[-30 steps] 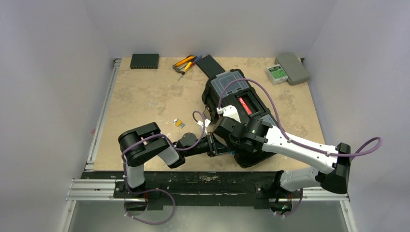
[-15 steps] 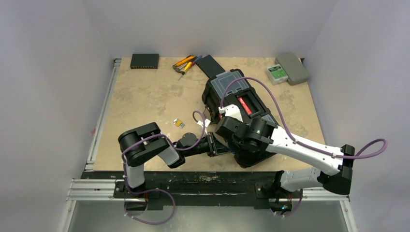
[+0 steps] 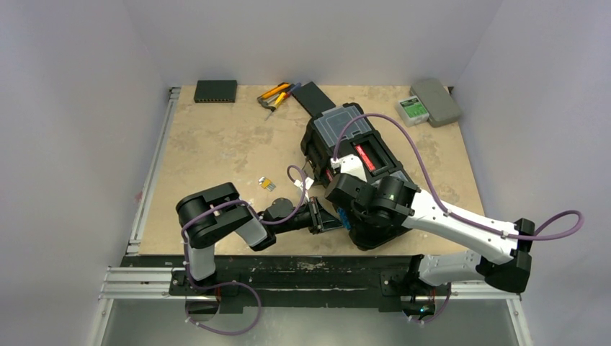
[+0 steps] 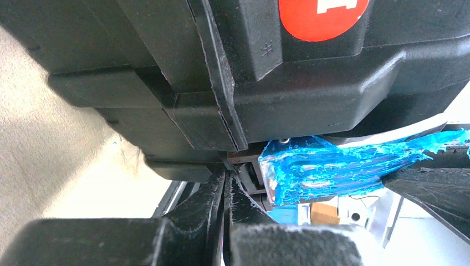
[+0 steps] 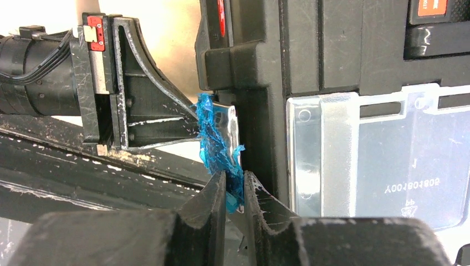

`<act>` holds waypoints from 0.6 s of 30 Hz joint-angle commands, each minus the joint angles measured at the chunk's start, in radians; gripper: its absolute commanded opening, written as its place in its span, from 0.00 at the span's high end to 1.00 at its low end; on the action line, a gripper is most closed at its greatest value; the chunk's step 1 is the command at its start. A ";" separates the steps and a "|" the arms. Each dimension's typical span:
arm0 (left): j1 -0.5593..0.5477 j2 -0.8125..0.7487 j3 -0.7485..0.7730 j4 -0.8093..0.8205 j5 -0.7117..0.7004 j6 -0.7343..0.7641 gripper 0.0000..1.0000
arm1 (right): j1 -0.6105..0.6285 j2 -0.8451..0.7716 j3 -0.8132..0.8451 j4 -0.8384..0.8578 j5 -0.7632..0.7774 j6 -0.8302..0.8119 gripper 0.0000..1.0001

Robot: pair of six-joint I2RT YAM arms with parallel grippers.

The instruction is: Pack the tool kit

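Toolbox (image 3: 344, 140) sits slantwise on the table (image 3: 216, 144), a little right of the middle, with its near end close to the front edge and tucked under the right arm's wrist. The red-labelled handle (image 3: 364, 156) runs along the lid, and a clear-lidded compartment (image 3: 337, 124) shows at the far end. Both arms meet at the box's near left corner, where a blue latch (image 5: 217, 133) sits on its side. Seen from the right wrist, the right gripper (image 5: 233, 185) has its fingers almost together, with the lower edge of that latch pinched between them. The left gripper (image 4: 226, 180) comes in from the left, fingers closed to a thin slit, tips right up against the box beside the latch; whether they nip anything I cannot tell. Well away at the back of the table lie the yellow-and-black hand tools (image 3: 277, 94). A flat black box (image 3: 215, 90) sits in the far left corner and a grey case far right, beside a small clear box with green in it. A small yellow piece (image 3: 267, 184) lies on the board left of the toolbox.
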 commanded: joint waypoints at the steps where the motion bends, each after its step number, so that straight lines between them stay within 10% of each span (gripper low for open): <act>1: -0.005 -0.028 0.026 0.107 -0.010 0.017 1.00 | -0.006 -0.021 -0.007 -0.062 0.057 -0.002 0.90; 18: -0.005 -0.071 -0.017 0.113 -0.023 0.045 1.00 | -0.009 -0.120 -0.215 0.161 -0.114 -0.029 1.00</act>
